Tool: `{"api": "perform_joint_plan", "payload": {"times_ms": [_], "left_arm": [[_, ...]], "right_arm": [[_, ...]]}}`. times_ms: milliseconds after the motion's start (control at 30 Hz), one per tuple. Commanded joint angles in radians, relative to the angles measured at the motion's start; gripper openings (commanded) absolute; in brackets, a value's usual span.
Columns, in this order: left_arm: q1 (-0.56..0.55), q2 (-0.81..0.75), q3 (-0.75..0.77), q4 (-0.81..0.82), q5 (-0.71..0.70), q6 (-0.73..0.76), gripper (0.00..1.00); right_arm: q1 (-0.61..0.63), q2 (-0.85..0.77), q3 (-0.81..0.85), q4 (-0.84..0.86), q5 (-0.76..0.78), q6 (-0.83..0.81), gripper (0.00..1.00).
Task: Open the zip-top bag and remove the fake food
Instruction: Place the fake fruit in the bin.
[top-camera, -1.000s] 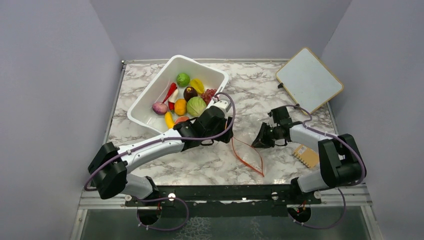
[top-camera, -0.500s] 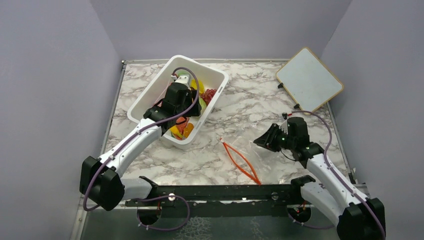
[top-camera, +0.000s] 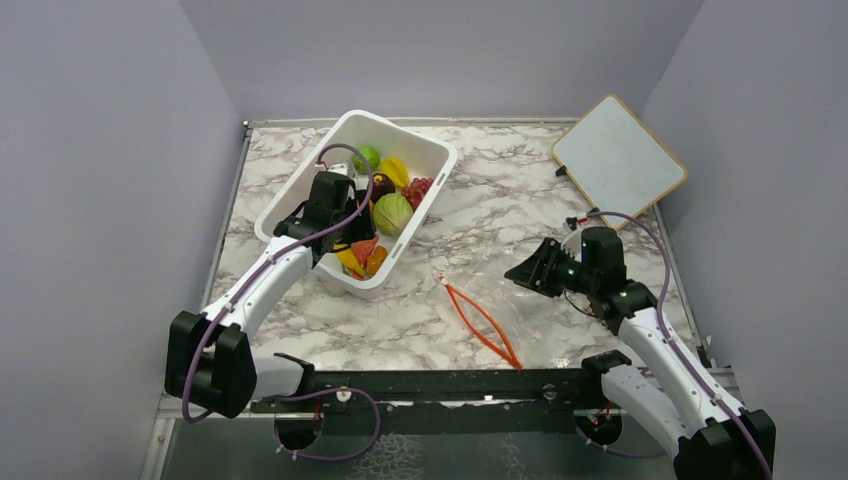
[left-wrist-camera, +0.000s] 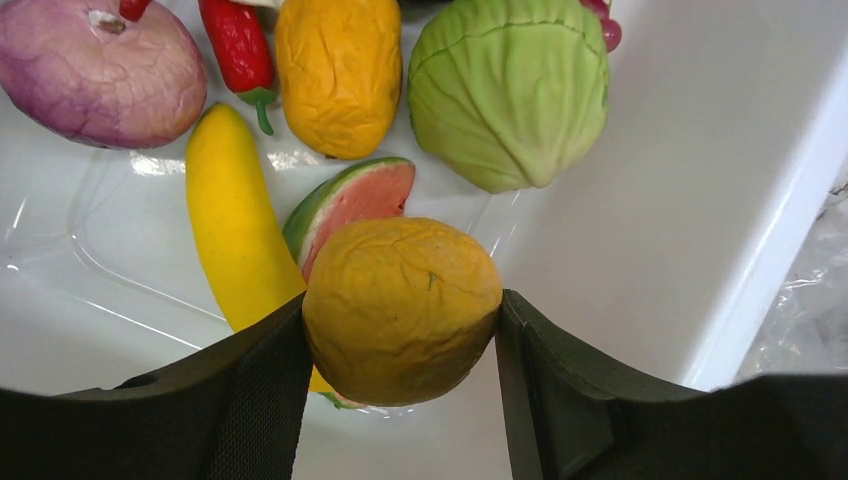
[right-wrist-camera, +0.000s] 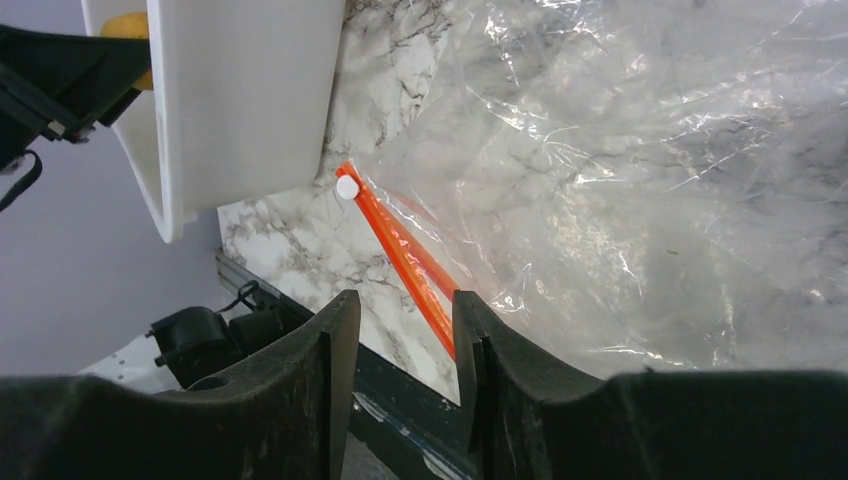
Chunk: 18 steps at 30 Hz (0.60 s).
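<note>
The zip-top bag (top-camera: 505, 300) lies flat and clear on the marble, its orange-red zip strip (top-camera: 480, 322) spread apart toward the front edge. My right gripper (top-camera: 525, 272) hovers over the bag's right side, open, with nothing between its fingers (right-wrist-camera: 335, 330); the strip (right-wrist-camera: 400, 245) runs just ahead of them. My left gripper (top-camera: 352, 232) is inside the white tub (top-camera: 400, 128), shut on a round orange fake fruit (left-wrist-camera: 400, 310). Beneath it lie a banana (left-wrist-camera: 235, 220), a watermelon slice (left-wrist-camera: 355, 205) and a second orange (left-wrist-camera: 340, 70).
The tub also holds a green cabbage (left-wrist-camera: 510, 90), a purple onion (left-wrist-camera: 100, 70) and a red chili (left-wrist-camera: 240, 50). A white board with a wooden rim (top-camera: 618, 158) leans at the back right. Grey walls enclose the table; a dark rail (top-camera: 450, 385) runs along its front.
The left arm swung from beside the bag into the tub, then shifted left. The right arm rose above the bag and its jaws opened. The bag's zip strip now lies spread apart.
</note>
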Motion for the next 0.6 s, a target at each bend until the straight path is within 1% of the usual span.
{"api": "perform_joint_plan", "payload": {"times_ms": [0,167,233,267,300,333,467,567], "left_arm": [[0.027,0.028,-0.027,-0.003,0.045,-0.004,0.34],[0.040,0.035,-0.020,0.000,0.049,-0.011,0.69],[0.040,0.021,-0.013,0.001,0.042,-0.018,0.80],[0.041,0.013,-0.008,-0.001,0.043,-0.018,0.84],[0.040,0.005,0.003,-0.006,0.043,-0.021,0.95],[0.042,-0.004,0.009,-0.010,0.042,-0.022,0.99],[0.042,-0.045,0.059,-0.038,0.032,-0.023,0.99],[0.042,-0.090,0.108,-0.065,-0.020,-0.027,0.99]], "right_arm": [[0.006,-0.013,0.035,-0.006,-0.044,-0.033,0.43],[0.006,-0.022,0.065,-0.040,-0.011,-0.048,0.45],[0.006,-0.019,0.081,-0.067,0.011,-0.059,0.45],[0.006,-0.015,0.098,-0.081,0.029,-0.065,0.46],[0.006,-0.014,0.114,-0.094,0.047,-0.075,0.46],[0.006,-0.014,0.130,-0.109,0.066,-0.086,0.46],[0.006,-0.017,0.218,-0.158,0.169,-0.149,0.51],[0.006,-0.024,0.289,-0.144,0.241,-0.219,0.52]]}}
